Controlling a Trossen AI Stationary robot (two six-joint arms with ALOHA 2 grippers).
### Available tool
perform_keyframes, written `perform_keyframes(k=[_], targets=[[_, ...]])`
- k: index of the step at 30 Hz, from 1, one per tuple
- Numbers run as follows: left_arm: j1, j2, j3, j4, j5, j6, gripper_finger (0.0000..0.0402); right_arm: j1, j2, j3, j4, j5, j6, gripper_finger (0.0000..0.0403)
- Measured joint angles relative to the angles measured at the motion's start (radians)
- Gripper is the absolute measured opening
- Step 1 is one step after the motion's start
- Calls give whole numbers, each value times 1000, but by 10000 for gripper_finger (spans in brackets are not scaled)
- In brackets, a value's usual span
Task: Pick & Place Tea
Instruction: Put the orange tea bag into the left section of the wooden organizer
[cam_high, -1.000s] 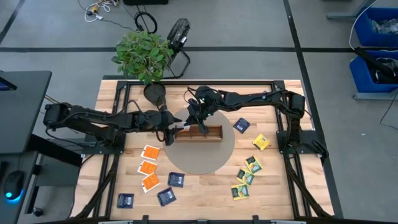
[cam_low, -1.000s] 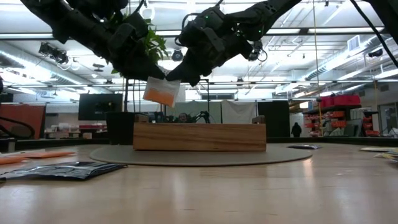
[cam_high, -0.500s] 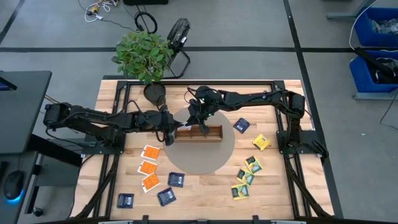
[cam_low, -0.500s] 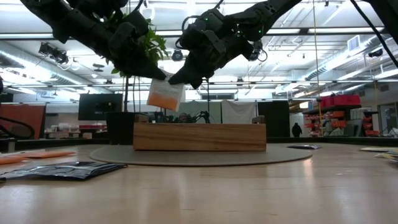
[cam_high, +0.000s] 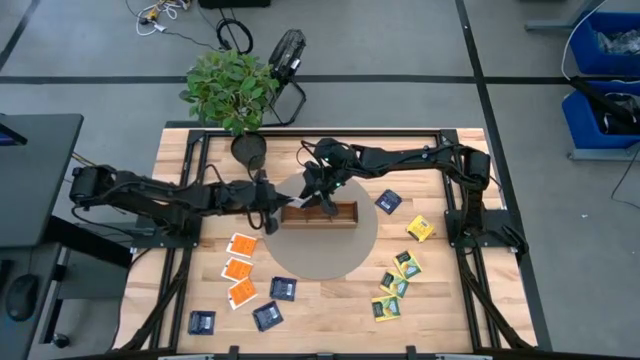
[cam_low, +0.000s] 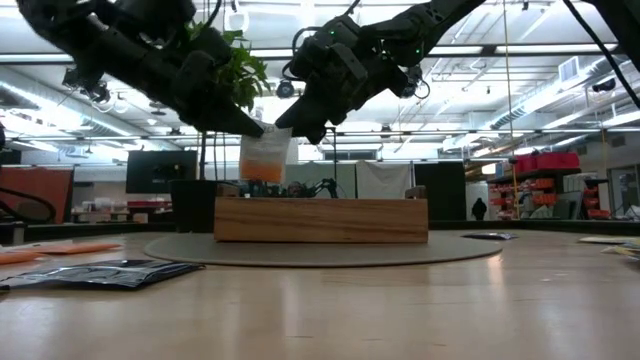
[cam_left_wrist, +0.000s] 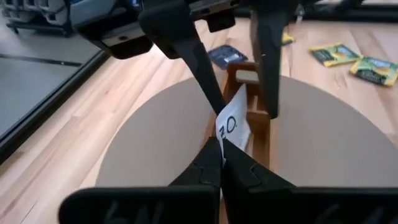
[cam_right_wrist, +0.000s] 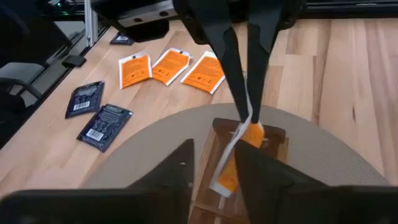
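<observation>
The wooden tray (cam_high: 318, 213) lies on the round grey mat (cam_high: 318, 232) in the middle of the surface (cam_high: 330, 305); what its compartments hold cannot be told from above, as both arms cover it; the left wrist view shows a handle slot in the tray's end wall past the packet. Above the tray's left end hangs an orange tea packet (cam_low: 264, 157), edge down, clear of the wood in the low view; the left gripper (cam_low: 256, 129) has its jaws clenched on the packet's upper corner; the right gripper (cam_low: 290, 122) is just beside it, jaws parted and standing either side of the same packet, so it has let go. Loose on the surface: three orange packets (cam_high: 240, 268) left of the mat; dark blue packets (cam_high: 268, 316) at the near left and one (cam_high: 388, 201) right of the tray; yellow-green packets (cam_high: 394, 285) at the near right.
</observation>
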Motion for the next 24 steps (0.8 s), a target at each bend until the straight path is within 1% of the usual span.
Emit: perform_keyframes(k=[3, 5, 10, 16, 24], targets=[[0, 0, -37, 79, 7, -22, 2, -3, 0, 0, 0, 0, 0, 177], [-1, 0, -45, 96, 13, -37, 2, -5, 0, 0, -3, 0, 0, 198], [-1, 0, -64, 115, 16, -75, 2, -8, 0, 0, -6, 0, -1, 231], [-1, 0, -105, 212, 27, -105, 2, -10, -15, 0, -15, 2, -15, 240], [-1, 0, -124, 218, 28, -139, 2, -10, -74, 0, -38, 3, -27, 240]])
